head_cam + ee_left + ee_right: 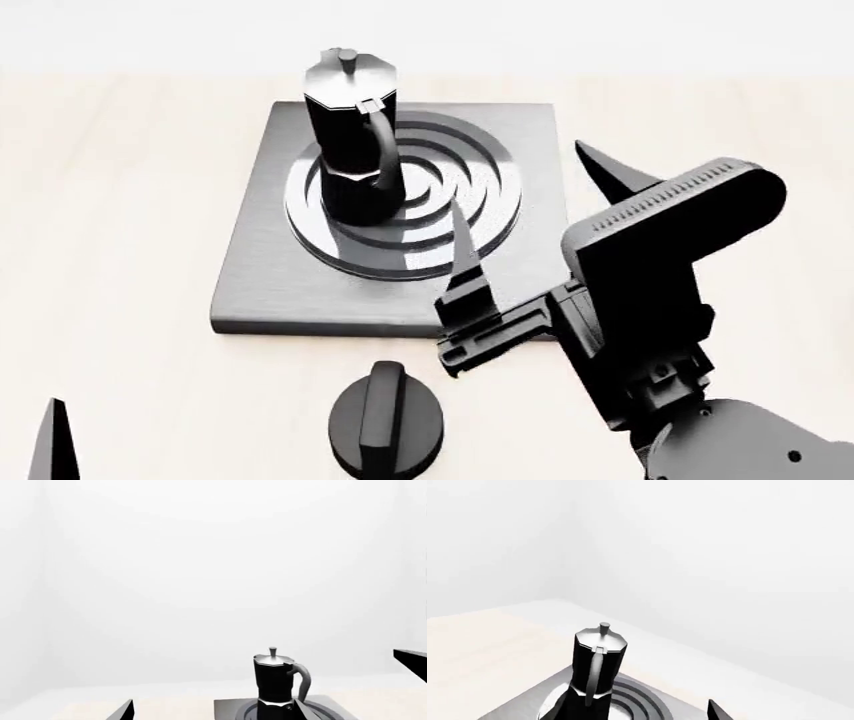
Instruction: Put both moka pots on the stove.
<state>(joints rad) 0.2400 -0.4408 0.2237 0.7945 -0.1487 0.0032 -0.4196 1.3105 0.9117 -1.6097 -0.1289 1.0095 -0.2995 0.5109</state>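
The right arm fills the near right of the head view, its dark rounded housing lowest and a blocky black wrist rising above it, angled up and to the left toward the stove (254, 270). From that wrist the right gripper (534, 225) reaches over the stove's near right part with its two pointed fingers (466, 262) spread wide apart and nothing between them; one tip hangs over the burner rings, the other sits further right over the plate's right edge. In the right wrist view two dark fingertips show wide apart at the picture's edge.

Just left of the arm, near the desk's (120, 200) front edge, sits a squat round black knob (387, 420), close to the stove's near edge but apart from it.

One moka pot (354, 130) stands upright on the left part of the burner rings, toward the stove's far side, silver lid on top and its curved handle turned toward the near side. Only this one pot appears in any view.

Of the left gripper (54, 440) only a single dark pointed tip shows at the near left corner of the head view. The left wrist view catches two dark tips set far apart, so the fingers seem spread, though little of them is visible.
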